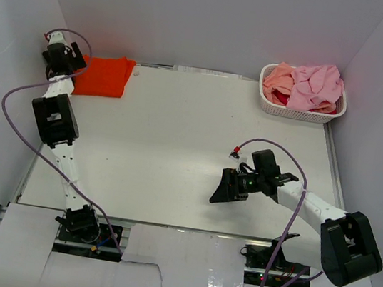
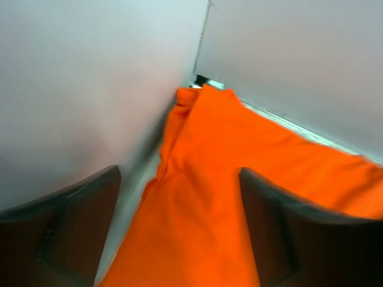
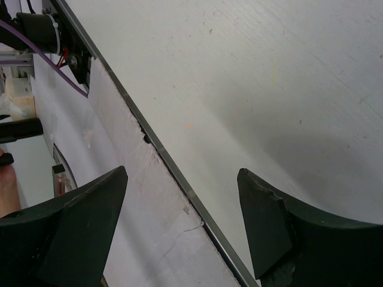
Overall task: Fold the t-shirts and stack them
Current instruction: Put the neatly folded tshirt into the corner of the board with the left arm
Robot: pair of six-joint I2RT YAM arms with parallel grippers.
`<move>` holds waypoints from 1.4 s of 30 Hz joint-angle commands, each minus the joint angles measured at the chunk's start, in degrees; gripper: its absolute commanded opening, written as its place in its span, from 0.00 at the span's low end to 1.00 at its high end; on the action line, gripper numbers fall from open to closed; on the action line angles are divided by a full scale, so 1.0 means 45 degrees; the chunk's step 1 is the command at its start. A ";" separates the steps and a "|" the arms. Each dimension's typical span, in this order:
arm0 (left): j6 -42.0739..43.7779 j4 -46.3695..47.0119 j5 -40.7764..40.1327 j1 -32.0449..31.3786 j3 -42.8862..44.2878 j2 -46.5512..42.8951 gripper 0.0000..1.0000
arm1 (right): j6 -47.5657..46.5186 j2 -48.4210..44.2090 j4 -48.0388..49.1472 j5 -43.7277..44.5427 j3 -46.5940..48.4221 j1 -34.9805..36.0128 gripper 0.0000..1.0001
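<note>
1. Top external view: my left gripper is out at the far left corner of the table, over the left end of the orange shirt; that shirt lies folded flat against the back wall, its long side running left to right along the wall.
2. In the left wrist view my fingers stand spread, with the orange cloth lying flat between and beneath them; nothing is pinched and no cloth is bunched up.
3. My right gripper hangs low over the near right part of the table, pointing mostly to the left; its fingers are wide apart and hold nothing.
4. The shirts not yet folded, a pink shirt and a peach shirt, are heaped in the basket at the far right corner; a scrap of dark red shows under them, too small to make out.
5. The basket lies across the whole width of the table from my left gripper; from my right gripper it lies beyond and a little to the right, much nearer; so I judge the right arm should fetch the next shirt, turning towards that far corner.
6. The orange shirt marks where the stack belongs; my left arm is the nearer one for laying the next shirt on it.
</note>
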 commanded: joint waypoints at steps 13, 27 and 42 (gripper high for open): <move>-0.2353 -0.1690 0.0276 -0.1450 -0.7138 -0.7618 0.98 | 0.0056 -0.0660 -0.0037 0.0186 0.1147 0.0147 0.81; -0.4365 -0.5889 -0.0195 -0.5182 -1.2921 -1.5488 0.98 | -0.0041 -0.1442 -0.0486 0.0714 0.1186 0.0147 0.81; -0.4230 -0.9677 0.3461 -0.5514 -1.4625 -2.0202 0.98 | -0.0276 -0.2027 -0.0448 0.2704 0.2278 0.0128 0.90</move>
